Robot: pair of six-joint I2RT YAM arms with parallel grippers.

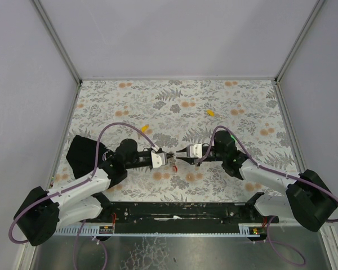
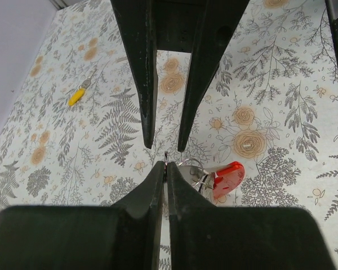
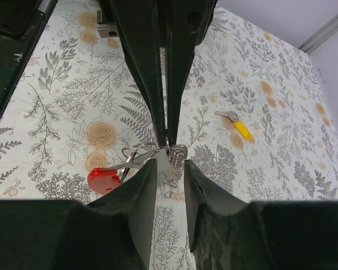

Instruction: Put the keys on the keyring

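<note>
Two yellow keys lie loose on the table (image 1: 259, 107): one key (image 1: 145, 128) beyond the left gripper (image 2: 165, 167), whose jaws pinch the keyring (image 2: 228, 177) wire; the right gripper (image 3: 170, 164) jaws stand slightly apart just short of the keyring (image 3: 178, 156), empty; the other key (image 1: 211, 112) farther right

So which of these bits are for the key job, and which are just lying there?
For the job:
keyring, pinched by the left gripper
right gripper
left yellow key
far yellow key

Just there:
flowery tablecloth
purple cables
</note>
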